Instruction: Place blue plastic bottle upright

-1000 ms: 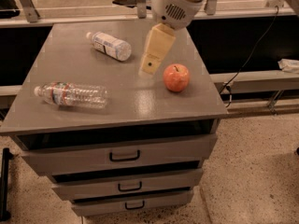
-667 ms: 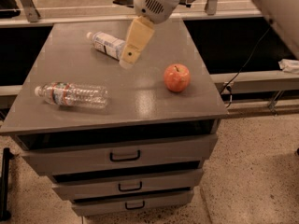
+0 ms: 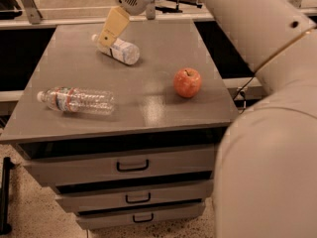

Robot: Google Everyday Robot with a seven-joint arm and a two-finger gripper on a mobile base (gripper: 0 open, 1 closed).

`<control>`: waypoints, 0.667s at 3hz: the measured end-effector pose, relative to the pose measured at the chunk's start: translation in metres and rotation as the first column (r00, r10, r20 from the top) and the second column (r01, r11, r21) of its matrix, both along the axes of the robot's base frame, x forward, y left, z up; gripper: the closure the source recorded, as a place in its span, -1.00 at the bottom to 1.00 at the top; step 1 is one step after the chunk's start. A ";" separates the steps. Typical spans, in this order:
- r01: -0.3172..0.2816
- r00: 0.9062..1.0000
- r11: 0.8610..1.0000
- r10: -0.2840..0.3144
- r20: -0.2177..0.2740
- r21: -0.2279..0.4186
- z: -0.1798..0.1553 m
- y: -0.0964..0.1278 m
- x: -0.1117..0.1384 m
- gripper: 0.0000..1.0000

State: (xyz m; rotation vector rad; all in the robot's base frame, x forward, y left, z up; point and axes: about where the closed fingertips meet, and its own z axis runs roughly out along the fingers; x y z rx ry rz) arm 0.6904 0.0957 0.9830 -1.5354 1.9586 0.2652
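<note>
The blue plastic bottle (image 3: 120, 50) lies on its side at the far left of the grey cabinet's surface (image 3: 163, 43), its white cap pointing to the far-left corner and its base toward the middle. Its neck end is partly covered by the gripper (image 3: 109, 32), whose tan tip comes down at a slant from the white wrist above and overlaps the bottle just behind the cap. It cannot be told whether the tip touches the bottle or only hangs in front of it, nor how far open the gripper stands. The bottle's pale label shows bluish print too small to read.

Nearer the front left lies a longer ribbed clear bottle (image 3: 77, 100), also on its side, with a red-and-blue label that is illegible. A red apple (image 3: 187, 82) sits well apart to the right. The robot arm (image 3: 267, 157) fills the right foreground, hiding the cabinet's right front corner and cutting off the drawers (image 3: 132, 166).
</note>
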 end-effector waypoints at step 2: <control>0.125 0.992 0.990 -0.123 -0.037 0.066 -0.024 0.049 0.076 -1.00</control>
